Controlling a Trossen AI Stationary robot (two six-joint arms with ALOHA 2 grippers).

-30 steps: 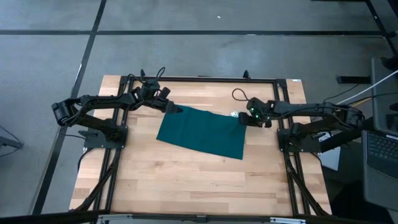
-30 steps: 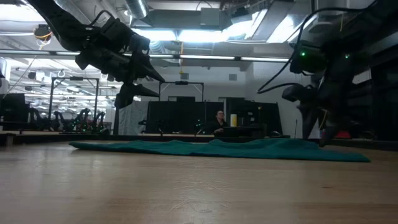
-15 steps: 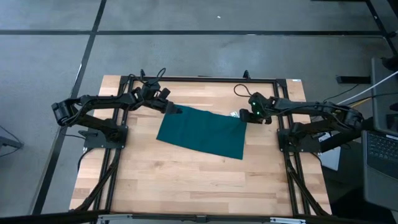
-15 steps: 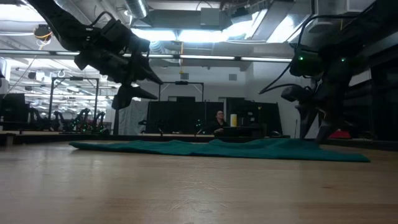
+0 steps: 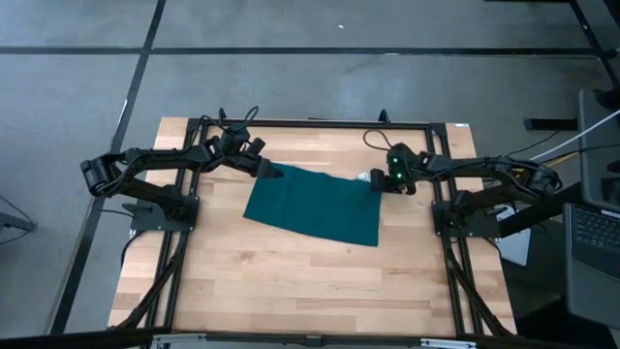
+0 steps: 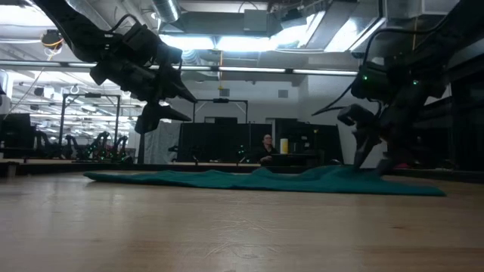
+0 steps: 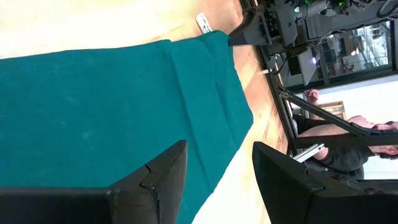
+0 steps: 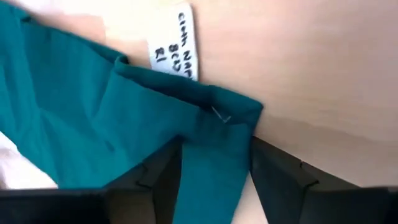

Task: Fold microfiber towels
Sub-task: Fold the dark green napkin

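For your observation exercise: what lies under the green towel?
The towel lies spread flat on the wooden table, bare boards showing all round it. A white tag sticks out at one corner. Anything beneath the cloth is covered.

Prob. robotics lab, more rigs (image 6: pixel 91 143) behind

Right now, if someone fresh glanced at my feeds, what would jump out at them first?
The dark teal towel lying flat across the far half of the wooden table, its white tag poking out at one far corner. Next, the right gripper down at that tagged corner, its open fingers straddling the cloth's edge, while the left gripper hangs open above the opposite far corner.
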